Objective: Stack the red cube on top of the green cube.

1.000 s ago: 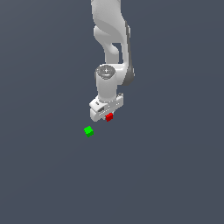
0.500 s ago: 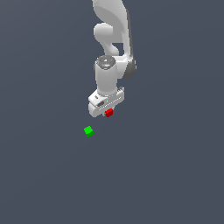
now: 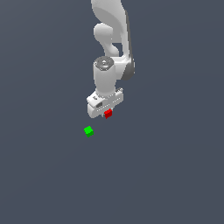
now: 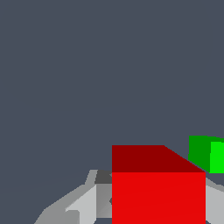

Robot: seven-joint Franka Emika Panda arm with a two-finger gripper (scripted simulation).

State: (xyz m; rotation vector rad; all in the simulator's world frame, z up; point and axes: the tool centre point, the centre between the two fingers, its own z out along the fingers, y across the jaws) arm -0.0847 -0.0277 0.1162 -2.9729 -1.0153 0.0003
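Arm [image 3: 111, 65]: white, reaches down from the top of the exterior view; wrist and hand point at the grey surface [image 3: 175, 175].
Gripper [image 3: 106, 114]: closed on the red cube, which sits between the fingers just under the white hand. Exterior view shows only the hand body above the cube; the fingers themselves are too small to make out there.
Red cube [image 3: 108, 113]: held in the gripper. Whether it is clear of the surface cannot be told from either view.
Green cube [image 3: 88, 131]: alone on the surface, near the red cube but apart from it, towards the exterior view's left and lower in that picture.
Counter edges: none visible in either view, so positions cannot be tied to an edge or corner.
Wrist view only: red cube [image 4: 157, 188] fills the foreground, a grey finger [image 4: 81, 205] pressed to one side and a sliver of the other at the far side. Green cube [image 4: 208, 154] shows partly, behind the red cube's corner.
Exterior view only: the lower part of the arm, and the gap between the two cubes.
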